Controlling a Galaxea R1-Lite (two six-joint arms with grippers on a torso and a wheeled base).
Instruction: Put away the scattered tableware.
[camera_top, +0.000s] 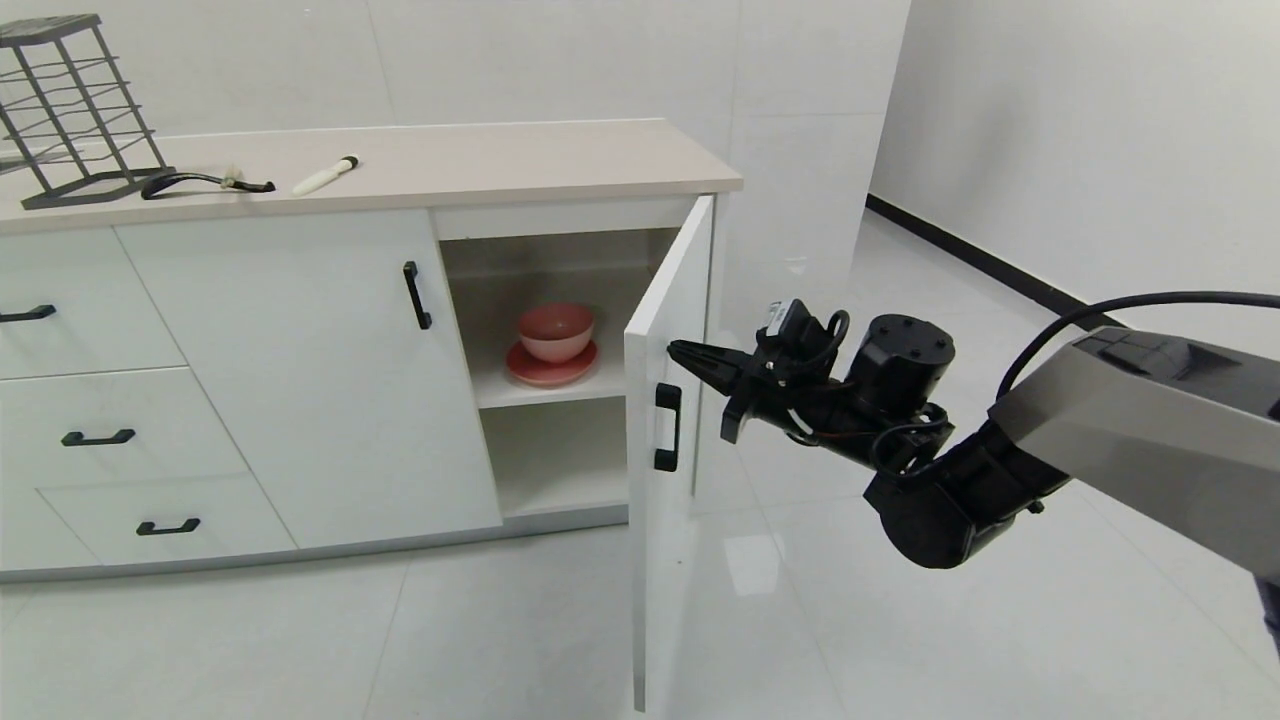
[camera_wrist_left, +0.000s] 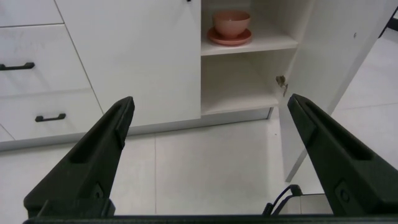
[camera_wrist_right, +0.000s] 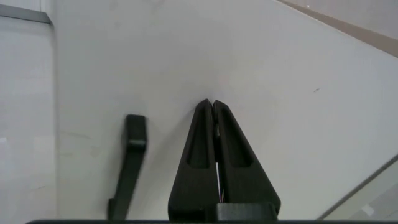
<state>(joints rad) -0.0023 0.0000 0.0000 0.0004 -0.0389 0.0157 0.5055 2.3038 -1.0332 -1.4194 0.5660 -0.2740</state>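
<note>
Kitchen, white base cabinets (camera_top: 300, 380) with drawers, beige countertop (camera_top: 450, 160), tiled floor (camera_top: 400, 640), dish rack (camera_top: 70, 110)

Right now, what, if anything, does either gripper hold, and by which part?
Nothing. The left gripper is open, empty; the right gripper is shut near the white cabinet door.

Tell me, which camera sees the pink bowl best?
The head view. The pink bowl sits whole on its pink plate, on the upper shelf of the open cupboard. The left wrist view catches bowl and plate too, but farther off. The right wrist view faces the cupboard door instead.
</note>
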